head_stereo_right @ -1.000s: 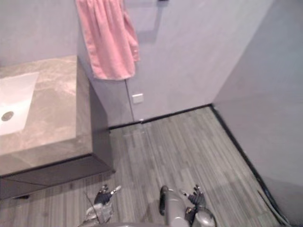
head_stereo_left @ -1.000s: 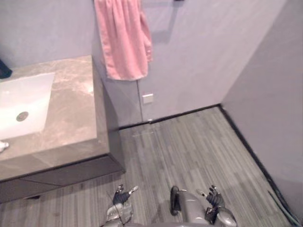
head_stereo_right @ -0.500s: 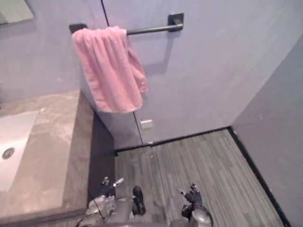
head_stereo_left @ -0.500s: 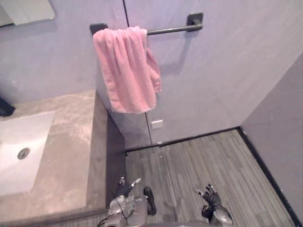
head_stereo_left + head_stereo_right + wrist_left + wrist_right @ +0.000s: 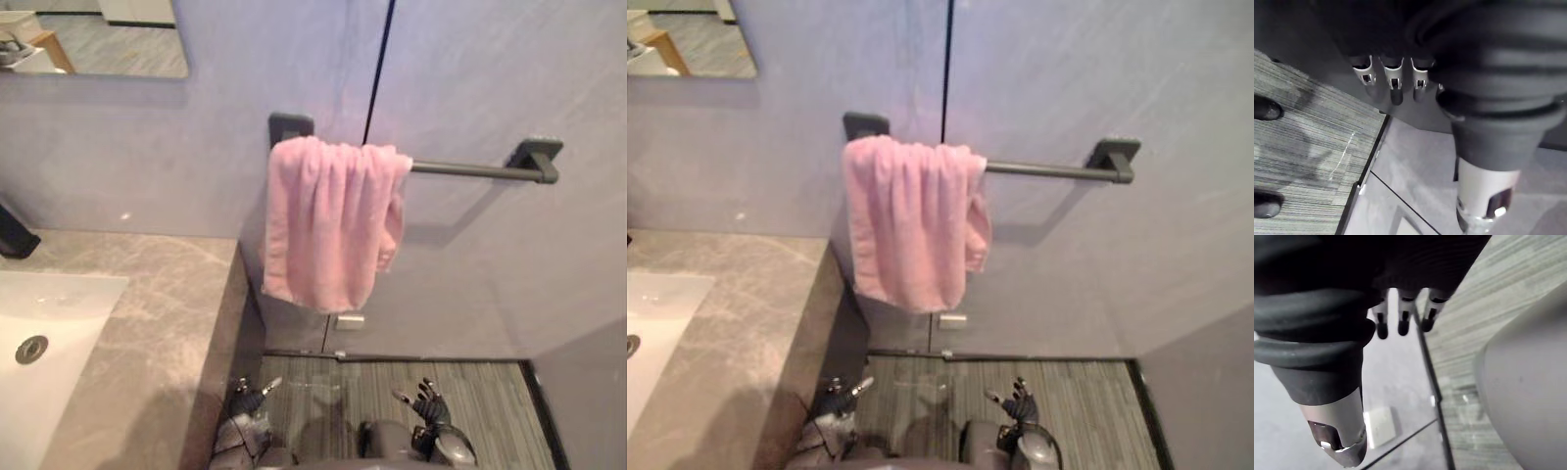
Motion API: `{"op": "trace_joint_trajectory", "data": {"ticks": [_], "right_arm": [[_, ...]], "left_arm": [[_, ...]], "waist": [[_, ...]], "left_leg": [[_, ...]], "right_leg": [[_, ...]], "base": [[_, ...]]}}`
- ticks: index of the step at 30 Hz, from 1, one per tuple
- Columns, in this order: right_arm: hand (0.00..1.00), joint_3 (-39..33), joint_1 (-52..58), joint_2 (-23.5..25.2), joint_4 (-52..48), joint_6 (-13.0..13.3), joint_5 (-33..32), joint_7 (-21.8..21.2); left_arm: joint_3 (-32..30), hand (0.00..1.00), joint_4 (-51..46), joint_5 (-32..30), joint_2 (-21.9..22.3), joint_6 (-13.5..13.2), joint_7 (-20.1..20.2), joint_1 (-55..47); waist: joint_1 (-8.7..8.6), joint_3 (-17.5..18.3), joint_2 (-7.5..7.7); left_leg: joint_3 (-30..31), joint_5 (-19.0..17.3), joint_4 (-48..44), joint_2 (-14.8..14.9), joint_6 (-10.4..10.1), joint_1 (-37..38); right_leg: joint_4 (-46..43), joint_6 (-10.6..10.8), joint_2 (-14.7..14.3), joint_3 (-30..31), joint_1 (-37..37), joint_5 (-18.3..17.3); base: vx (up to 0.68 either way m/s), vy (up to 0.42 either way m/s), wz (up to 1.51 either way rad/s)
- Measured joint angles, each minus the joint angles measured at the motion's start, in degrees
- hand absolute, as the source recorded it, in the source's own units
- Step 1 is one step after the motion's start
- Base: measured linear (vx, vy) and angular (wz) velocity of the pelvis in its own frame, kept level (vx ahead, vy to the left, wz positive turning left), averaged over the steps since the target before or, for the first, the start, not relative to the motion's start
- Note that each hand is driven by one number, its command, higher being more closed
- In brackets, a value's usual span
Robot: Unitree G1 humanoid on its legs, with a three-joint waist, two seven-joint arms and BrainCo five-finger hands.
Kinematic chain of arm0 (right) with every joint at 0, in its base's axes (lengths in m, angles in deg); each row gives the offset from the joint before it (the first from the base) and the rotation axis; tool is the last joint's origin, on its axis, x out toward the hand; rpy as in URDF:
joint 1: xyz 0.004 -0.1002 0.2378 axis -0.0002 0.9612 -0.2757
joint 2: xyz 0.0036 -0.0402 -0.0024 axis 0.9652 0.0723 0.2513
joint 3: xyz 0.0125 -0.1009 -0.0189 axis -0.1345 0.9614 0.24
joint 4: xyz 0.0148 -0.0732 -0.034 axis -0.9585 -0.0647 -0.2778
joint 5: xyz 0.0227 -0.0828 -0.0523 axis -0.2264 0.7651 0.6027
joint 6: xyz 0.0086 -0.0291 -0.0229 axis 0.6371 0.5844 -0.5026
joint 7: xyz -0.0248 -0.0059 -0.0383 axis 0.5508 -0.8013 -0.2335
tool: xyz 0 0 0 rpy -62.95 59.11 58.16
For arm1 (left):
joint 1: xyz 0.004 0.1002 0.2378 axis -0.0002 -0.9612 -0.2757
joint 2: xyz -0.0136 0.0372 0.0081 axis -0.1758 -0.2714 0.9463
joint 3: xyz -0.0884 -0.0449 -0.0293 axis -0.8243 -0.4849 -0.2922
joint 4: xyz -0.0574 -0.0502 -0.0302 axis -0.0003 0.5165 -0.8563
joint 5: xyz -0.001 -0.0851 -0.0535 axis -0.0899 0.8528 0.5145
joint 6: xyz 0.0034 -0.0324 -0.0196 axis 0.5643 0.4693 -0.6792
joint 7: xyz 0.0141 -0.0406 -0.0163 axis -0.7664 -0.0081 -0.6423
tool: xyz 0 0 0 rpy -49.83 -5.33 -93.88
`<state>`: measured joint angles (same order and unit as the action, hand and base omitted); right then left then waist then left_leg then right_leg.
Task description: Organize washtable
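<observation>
Marble washtable (image 5: 162, 313), left, holds a white sink (image 5: 49, 333). Pink towel (image 5: 328, 225) drapes a rail (image 5: 475, 169); left hand (image 5: 249, 403) and right hand (image 5: 428, 409) hang loosely spread.

open stone tabletop (image 5: 157, 323) at lower left, right of the sink (image 5: 44, 338); a pink towel (image 5: 328, 225) on its bar (image 5: 475, 169) hangs at centre, past the tabletop's edge.

Head stereo pair sits high, facing down and forward at the wall from well back. Both eyes share the pink towel (image 5: 328, 220) near centre, bar (image 5: 475, 169) at 2 o'clock, counter (image 5: 147, 323) at 8 and floor (image 5: 480, 392) at 5. The right eye is offset slightly. Left wrist view looks very close along the left hand (image 5: 1395, 81) to floor and wall base. Right wrist view does the same along the right hand (image 5: 1402, 313), sharing the socket plate (image 5: 1382, 423) with the head pair.
</observation>
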<state>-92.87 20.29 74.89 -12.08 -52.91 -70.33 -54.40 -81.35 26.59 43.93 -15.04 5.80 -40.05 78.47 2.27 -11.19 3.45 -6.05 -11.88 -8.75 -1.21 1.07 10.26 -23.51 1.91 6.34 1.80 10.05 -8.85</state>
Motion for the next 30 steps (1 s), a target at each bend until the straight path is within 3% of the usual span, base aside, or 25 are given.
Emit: {"op": "trace_joint_trajectory", "data": {"ticks": [1,3,5,8,11,13,14,16,20,25,30], "right_arm": [[0.00,-0.16,0.05,0.13,0.06,-0.04,-0.10,0.00],[0.00,-0.84,0.37,-1.20,-0.66,0.09,-0.22,0.01],[0.00,-2.44,0.29,-1.29,-0.92,0.08,-0.42,0.04],[0.00,-3.05,0.50,-1.52,-0.87,-0.06,-1.71,0.22],[0.00,-3.48,1.67,-1.44,-1.21,-0.04,-2.08,0.28],[0.00,-3.79,2.48,-1.58,-1.05,-0.11,-2.11,0.40],[0.00,-3.97,2.93,-1.83,-1.13,-0.06,-2.46,0.51],[0.00,-3.91,3.17,-1.22,-1.00,-0.11,-2.53,0.62],[0.00,-3.41,3.67,-0.22,-1.15,0.04,-2.55,1.29],[0.00,-3.36,4.24,-0.42,-1.15,0.12,-2.52,1.55],[0.00,-2.12,5.64,-0.49,-3.46,0.35,-2.45,2.58]], "left_arm": [[-0.22,0.00,0.34,0.00,0.19,0.00,0.05,0.29],[-0.20,0.00,0.48,-0.67,1.75,0.01,0.24,-0.06],[0.00,0.00,0.54,-1.29,2.34,0.12,0.40,0.38],[0.51,0.00,-0.23,-1.66,2.32,0.39,0.26,0.63],[2.68,0.00,-0.55,-1.65,2.18,0.44,0.12,0.35],[3.10,0.00,-0.96,-1.62,2.11,0.44,-0.01,0.16],[3.12,0.00,-1.18,-1.53,2.17,0.42,-0.18,0.04],[2.81,0.00,-1.43,-1.19,2.08,0.31,-1.46,-0.12],[5.32,0.00,-1.53,-1.12,1.84,0.33,-2.30,-0.35],[8.02,0.00,-4.43,-1.10,1.96,0.12,-2.78,-2.62],[14.09,0.00,-14.52,-1.10,1.01,-0.09,-4.68,-7.00]], "waist": [[0.12,0.35,0.36],[-0.21,0.77,-2.68],[-1.12,0.26,-3.78],[-1.06,-0.66,-3.66],[-1.29,-0.73,-3.74],[-1.35,-0.62,-3.96],[-1.18,-0.34,-4.51],[-0.62,0.01,-3.86],[-1.21,1.16,-2.49],[-1.18,1.78,-3.05],[-1.15,2.17,-3.12]], "left_leg": [[1.37,-1.85,-1.96,0.49,-1.32,0.10],[2.37,-3.27,-4.77,3.76,-3.27,-0.74],[2.95,-3.67,-11.26,5.52,-3.96,-3.20],[-0.23,-2.98,-29.07,10.11,-5.83,-10.00],[-5.04,-3.00,-24.61,12.53,-5.69,-10.90],[-5.22,-2.35,-16.88,11.88,-5.67,-11.36],[-4.76,2.03,-11.96,11.11,-5.43,-10.94],[-5.97,2.43,-10.38,10.26,-5.75,-9.36],[-6.81,2.96,-7.58,8.11,-4.80,-7.85],[-6.66,4.64,-2.60,6.42,-4.42,-4.40],[-4.92,7.51,1.44,5.81,-4.86,-3.45]], "right_leg": [[-1.47,1.67,0.37,-0.47,-0.25,1.65],[-0.99,0.13,-1.52,-3.89,-1.95,-0.32],[-1.25,-1.12,-2.23,-6.24,-3.39,-1.92],[-0.24,-3.18,-3.62,-8.06,-8.22,-3.41],[1.80,-3.28,-4.16,-7.80,-11.36,-3.96],[1.86,-2.75,-4.26,-7.65,-11.31,-4.28],[1.04,-2.15,-4.89,-6.86,-10.69,-4.80],[0.82,-1.63,-4.21,-4.72,-10.98,-5.08],[2.01,-0.89,-2.35,-4.37,-11.53,-4.97],[4.30,-0.27,-1.28,-4.96,-14.17,-4.89],[4.87,-0.20,-1.20,-6.79,-14.35,-4.81]], "base": [[0.33,-0.334,0.63],[0.26,-0.284,0.54],[0.24,-0.297,0.57],[0.13,-0.217,0.25],[0.07,-0.115,-0.11],[0.06,0.020,-0.08],[0.08,0.085,-0.27],[0.09,0.117,-0.40],[0.09,0.107,-0.04],[0.01,0.034,0.09],[0.02,-0.042,0.19]]}}
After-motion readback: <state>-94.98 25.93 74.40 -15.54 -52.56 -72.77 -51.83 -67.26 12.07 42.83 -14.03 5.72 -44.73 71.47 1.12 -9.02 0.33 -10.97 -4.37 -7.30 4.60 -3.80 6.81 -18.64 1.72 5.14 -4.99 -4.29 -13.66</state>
